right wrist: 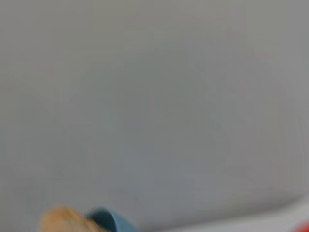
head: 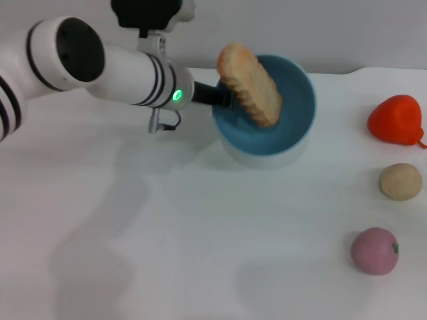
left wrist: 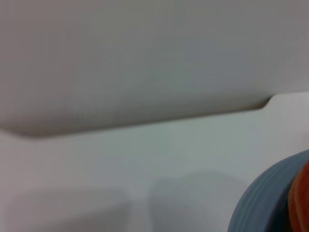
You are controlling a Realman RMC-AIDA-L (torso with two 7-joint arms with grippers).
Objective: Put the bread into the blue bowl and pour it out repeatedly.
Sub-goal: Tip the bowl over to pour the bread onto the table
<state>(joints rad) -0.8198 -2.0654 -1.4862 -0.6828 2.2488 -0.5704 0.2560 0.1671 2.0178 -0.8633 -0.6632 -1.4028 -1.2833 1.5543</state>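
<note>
The light-blue bowl [head: 293, 100] hangs tilted a little above the white table, with its shadow on the surface below it. The bread [head: 250, 83], a tan ridged loaf, leans inside the bowl with one end sticking up over the far-left rim. My left gripper [head: 223, 97] reaches in from the left and is shut on the bowl's left rim. The left wrist view shows mostly table and wall, with a curved piece of the bowl [left wrist: 268, 203] in the lower-right corner. In the right wrist view the bread [right wrist: 60, 220] and the bowl's rim [right wrist: 108, 220] show far off. My right gripper is out of view.
Three toy foods lie along the right side of the table: a red-orange fruit [head: 397, 120], a small round tan ball [head: 400, 181] and a pink fruit [head: 375, 251]. The table's back edge [head: 373, 69] runs behind the bowl.
</note>
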